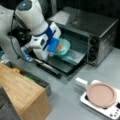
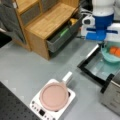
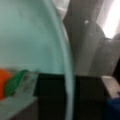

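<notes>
Wrist view: bowl [image 3: 30,45] rim close up, clamped between dark fingers [image 3: 50,95]; orange food [image 3: 3,83] inside at left.

Front view: pan [image 1: 101,95] on cooker [image 1: 86,100] nearest; behind, arm bent down from top left, gripper [image 1: 51,53] closed on bowl [image 1: 62,46] rim over open oven [image 1: 100,30] door.

Front view: pan [image 2: 53,96] at bottom; arm upright at top right, gripper [image 2: 103,45] gripping bowl [image 2: 110,58] above door [image 2: 96,66]; drawer [image 2: 62,32] left.
</notes>
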Available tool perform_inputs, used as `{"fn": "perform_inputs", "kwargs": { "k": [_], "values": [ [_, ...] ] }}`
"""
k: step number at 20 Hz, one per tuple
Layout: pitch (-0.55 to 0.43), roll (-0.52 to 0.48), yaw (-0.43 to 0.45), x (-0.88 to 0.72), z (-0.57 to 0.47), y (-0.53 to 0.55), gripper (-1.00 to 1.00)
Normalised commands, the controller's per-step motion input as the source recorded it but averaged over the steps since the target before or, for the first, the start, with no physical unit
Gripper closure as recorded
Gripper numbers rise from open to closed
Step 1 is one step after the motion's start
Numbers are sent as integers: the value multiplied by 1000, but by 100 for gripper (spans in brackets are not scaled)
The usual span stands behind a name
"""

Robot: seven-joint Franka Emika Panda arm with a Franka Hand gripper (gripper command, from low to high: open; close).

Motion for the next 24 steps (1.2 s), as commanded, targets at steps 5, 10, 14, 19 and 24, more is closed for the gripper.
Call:
{"fn": "perform_inputs", "kwargs": {
  "k": [5,10,14,19,24],
  "values": [
    [311,-236,-53,312,229,-119,100],
    [266,-143,45,305,232,-155,100],
    [259,-112,127,255,287,-137,100],
    [225,-145,165,231,304,-161,100],
    [175,-178,167,220,269,-196,100]
  ]
}}
